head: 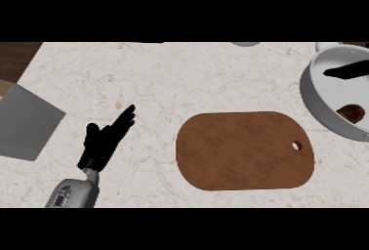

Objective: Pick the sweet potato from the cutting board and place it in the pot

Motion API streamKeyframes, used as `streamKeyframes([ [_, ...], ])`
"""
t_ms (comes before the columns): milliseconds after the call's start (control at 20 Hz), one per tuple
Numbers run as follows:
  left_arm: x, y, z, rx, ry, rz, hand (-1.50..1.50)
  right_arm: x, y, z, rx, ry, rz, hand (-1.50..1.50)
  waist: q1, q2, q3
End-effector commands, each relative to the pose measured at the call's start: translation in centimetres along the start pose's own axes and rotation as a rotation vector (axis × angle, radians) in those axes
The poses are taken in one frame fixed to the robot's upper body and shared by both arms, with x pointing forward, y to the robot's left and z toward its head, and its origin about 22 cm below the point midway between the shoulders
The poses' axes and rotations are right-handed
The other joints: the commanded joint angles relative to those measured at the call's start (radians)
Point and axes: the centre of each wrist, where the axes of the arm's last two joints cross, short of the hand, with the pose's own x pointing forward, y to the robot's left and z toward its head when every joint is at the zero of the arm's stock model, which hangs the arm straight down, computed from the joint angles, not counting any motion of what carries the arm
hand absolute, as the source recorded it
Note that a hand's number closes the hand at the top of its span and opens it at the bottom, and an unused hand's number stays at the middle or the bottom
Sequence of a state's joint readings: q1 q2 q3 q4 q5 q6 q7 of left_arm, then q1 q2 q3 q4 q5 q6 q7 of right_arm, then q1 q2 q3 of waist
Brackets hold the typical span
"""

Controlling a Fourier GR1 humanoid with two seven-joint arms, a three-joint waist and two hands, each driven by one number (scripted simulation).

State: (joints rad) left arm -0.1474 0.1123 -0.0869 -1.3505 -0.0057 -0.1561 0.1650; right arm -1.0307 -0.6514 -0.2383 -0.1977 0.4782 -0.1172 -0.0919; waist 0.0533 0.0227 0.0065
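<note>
While the marble counter (180, 78) bears a bare cutting board (245, 150), the pot (320, 102) holds the sweet potato (352, 113); left hand (104, 141) rests, fingers straight; right hand's (349, 71) fingers unclear.

The desk (180, 73) has a pale, cream marbled top with fine brown veining, and dark wood shows past its far-left corner. A brown cutting board (245, 150) with rounded corners and a small hole near its right end lies flat on the desk, toward the near edge and right of the middle, its top bare. A grey pot (324, 105) stands at the desk's right edge, just beside the board's far-right corner, and a flat grey slab (25, 124) lies tilted at the left edge, well apart from the board.
</note>
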Motion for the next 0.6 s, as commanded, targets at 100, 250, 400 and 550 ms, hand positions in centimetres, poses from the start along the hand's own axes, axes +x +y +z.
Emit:
streamKeyframes([
  [100,-1.2,0.4,0.8,0.007,-0.001,0.011,0.00,-2.1,-3.7,0.3,-0.286,-0.007,-0.297,-1.50,-0.010,0.002,-0.001],
  [250,-1.3,0.3,1.0,0.009,-0.004,0.016,0.00,-2.5,-6.1,0.4,-0.396,-0.023,-0.384,-1.50,-0.010,-0.002,-0.002],
  [400,0.6,-1.1,0.0,0.016,0.002,0.002,0.00,-4.9,-8.5,1.2,-0.421,-0.033,-0.450,-1.50,-0.016,-0.003,-0.001],
  [550,-1.0,1.3,1.4,0.009,0.008,0.003,0.00,-8.7,-10.9,2.9,-0.464,-0.064,-0.493,-1.50,-0.022,-0.006,-0.002],
])
